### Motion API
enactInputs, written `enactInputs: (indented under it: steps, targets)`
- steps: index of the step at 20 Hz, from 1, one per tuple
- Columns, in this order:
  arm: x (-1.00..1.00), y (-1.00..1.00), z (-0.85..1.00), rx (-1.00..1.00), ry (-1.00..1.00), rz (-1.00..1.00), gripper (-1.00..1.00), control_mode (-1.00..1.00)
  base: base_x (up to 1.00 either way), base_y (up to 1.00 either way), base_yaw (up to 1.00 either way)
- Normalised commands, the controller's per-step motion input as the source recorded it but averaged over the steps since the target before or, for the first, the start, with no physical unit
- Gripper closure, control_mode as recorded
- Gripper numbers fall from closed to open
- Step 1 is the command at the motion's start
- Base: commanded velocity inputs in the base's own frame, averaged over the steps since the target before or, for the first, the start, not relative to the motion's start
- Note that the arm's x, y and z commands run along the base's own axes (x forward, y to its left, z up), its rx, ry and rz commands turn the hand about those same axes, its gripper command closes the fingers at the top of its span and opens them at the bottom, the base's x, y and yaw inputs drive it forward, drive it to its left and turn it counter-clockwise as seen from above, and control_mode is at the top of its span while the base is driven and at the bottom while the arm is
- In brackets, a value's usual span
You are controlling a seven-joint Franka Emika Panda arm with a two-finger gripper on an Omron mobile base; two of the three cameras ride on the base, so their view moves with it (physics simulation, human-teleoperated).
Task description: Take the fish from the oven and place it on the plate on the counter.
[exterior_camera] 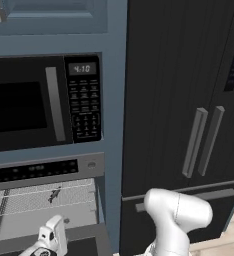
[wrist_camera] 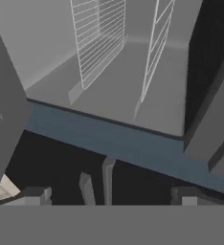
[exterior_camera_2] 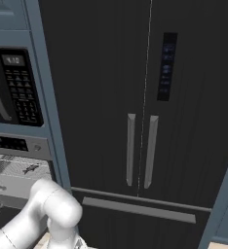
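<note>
Dark grey fish (exterior_camera: 54, 195) on the wire rack (exterior_camera: 44, 199), at 12 o'clock above the gripper (exterior_camera: 48, 239). Jaw spread impossible to tell. Rack bars (wrist_camera: 98, 40) seen close from the hand camera.

The left base view looks forward from behind the arm, with the open oven (exterior_camera: 44, 210) at the lower left, with the microwave (exterior_camera: 44, 102) above the oven and the black fridge (exterior_camera: 184, 100) to its right. The right base view faces the fridge (exterior_camera_2: 145, 112) head-on; the oven (exterior_camera_2: 18, 170) sits at its left edge. Both share oven, microwave and fridge. The hand view looks from close by into the oven cavity (wrist_camera: 114, 91), rolled sideways.
</note>
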Motion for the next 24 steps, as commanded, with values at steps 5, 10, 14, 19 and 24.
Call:
enactInputs:
  steps: [5, 10, 14, 19, 24]
  targets:
    - [0.91, -0.43, -0.11, 0.03, 0.00, -0.05, -1.00, -1.00, 0.00, 0.00, 0.00]
    - [0.59, -0.33, -0.30, 0.00, -0.04, -0.01, -1.00, -1.00, 0.00, 0.00, 0.00]
    - [0.36, -0.26, -0.35, 0.00, -0.10, 0.00, -1.00, -1.00, 0.00, 0.00, 0.00]
    - [0.45, -0.16, -0.31, 0.00, -0.11, 0.00, -1.00, -1.00, 0.00, 0.00, 0.00]
    - [0.49, -0.01, -0.09, 0.00, -0.10, 0.00, -1.00, -1.00, 0.00, 0.00, 0.00]
